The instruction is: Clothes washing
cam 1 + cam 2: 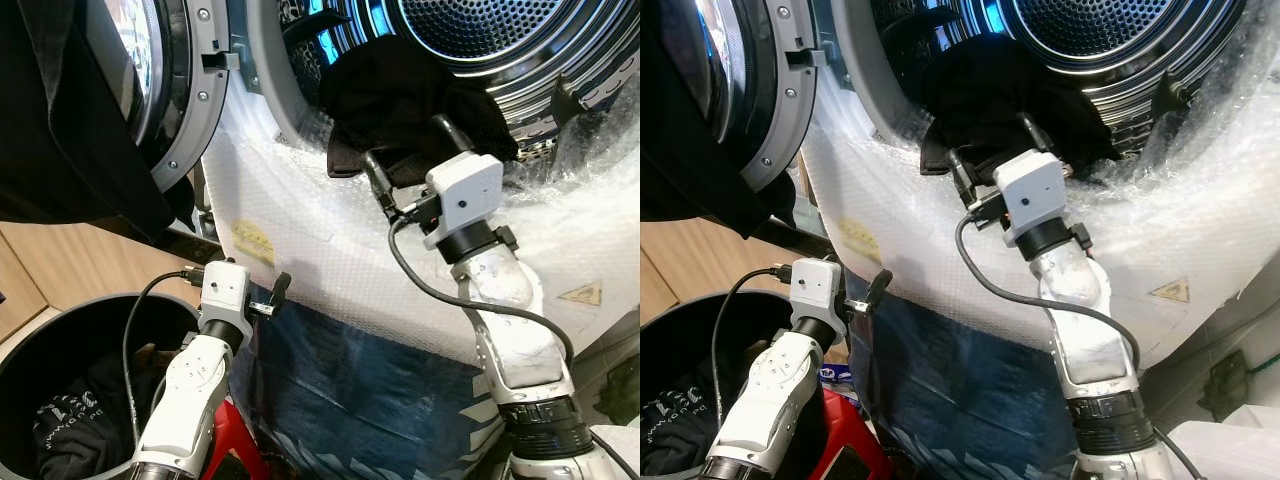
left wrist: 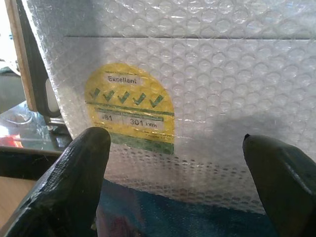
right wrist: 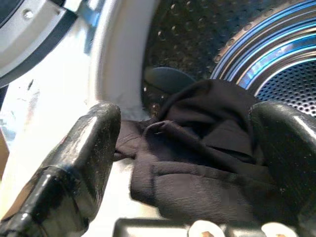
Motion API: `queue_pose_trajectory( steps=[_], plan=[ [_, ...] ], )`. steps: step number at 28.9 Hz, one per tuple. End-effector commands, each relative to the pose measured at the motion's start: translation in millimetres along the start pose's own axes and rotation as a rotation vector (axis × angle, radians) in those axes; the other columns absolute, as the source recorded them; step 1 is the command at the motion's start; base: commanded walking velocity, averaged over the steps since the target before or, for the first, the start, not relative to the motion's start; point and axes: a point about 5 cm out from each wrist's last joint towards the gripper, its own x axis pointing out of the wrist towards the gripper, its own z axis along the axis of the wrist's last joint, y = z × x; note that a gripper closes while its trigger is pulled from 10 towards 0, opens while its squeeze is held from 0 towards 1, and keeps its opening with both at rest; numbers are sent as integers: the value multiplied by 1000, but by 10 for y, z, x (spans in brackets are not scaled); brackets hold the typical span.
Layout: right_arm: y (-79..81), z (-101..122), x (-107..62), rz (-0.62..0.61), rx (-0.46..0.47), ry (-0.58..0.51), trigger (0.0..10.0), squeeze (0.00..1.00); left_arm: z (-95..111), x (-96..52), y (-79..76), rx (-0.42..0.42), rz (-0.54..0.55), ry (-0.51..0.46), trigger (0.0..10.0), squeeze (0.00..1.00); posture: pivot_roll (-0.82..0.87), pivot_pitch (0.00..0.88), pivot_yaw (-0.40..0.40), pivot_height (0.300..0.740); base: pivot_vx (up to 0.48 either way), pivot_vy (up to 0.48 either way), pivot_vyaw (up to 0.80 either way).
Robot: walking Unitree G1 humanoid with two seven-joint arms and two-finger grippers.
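Note:
A black garment (image 1: 400, 90) lies bunched over the lower rim of the washing machine's drum (image 1: 480, 30), partly hanging out. My right gripper (image 1: 408, 150) is raised to it, open, its two fingers apart on either side of the cloth's lower edge (image 3: 197, 168); I cannot tell if they touch it. My left gripper (image 1: 265, 300) is low, open and holding nothing. It points at the bubble-wrapped machine front near a yellow sticker (image 2: 131, 108). More dark clothes (image 1: 70, 420) lie in a round black basket (image 1: 60, 320) at the lower left.
The machine's door (image 1: 190, 80) stands open to the left, with another dark cloth (image 1: 60, 120) hanging in front of it. Bubble wrap (image 1: 330, 260) covers the machine's front above a blue panel. A red object (image 1: 240, 450) sits beside the basket.

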Motion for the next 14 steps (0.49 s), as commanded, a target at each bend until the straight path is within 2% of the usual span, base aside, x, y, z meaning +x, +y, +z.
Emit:
queue_pose_trajectory(
  steps=[1,4,7,11,12,13,14],
  plan=[
    [8,55,45,11,-11,-27,10000,0,37,5,5,8,2,-13,10000,0,-25,0,-35,740,0,0,0],
    [18,36,52,14,-22,-18,10000,0,34,3,4,8,-1,-13,10000,0,-26,0,-34,740,0,0,0],
    [-22,-49,64,-11,-73,29,10000,0,40,14,-7,7,-8,-16,10000,0,-27,0,-31,740,0,0,0],
    [-47,-72,71,-28,-82,45,10000,0,43,17,-10,7,-11,-17,10000,0,-27,0,-31,740,0,0,0],
    [-49,-76,70,-31,-80,47,5294,0,43,16,-12,7,-11,-17,10000,0,-25,0,-31,740,0,0,0],
    [-47,-78,71,-31,-78,49,2627,0,43,15,-13,7,-11,-17,10000,0,-26,0,-29,740,0,0,0],
    [-46,-83,70,-31,-81,52,2627,0,42,14,-14,7,-11,-17,10000,0,-27,0,-28,740,0,0,0]
  ],
)
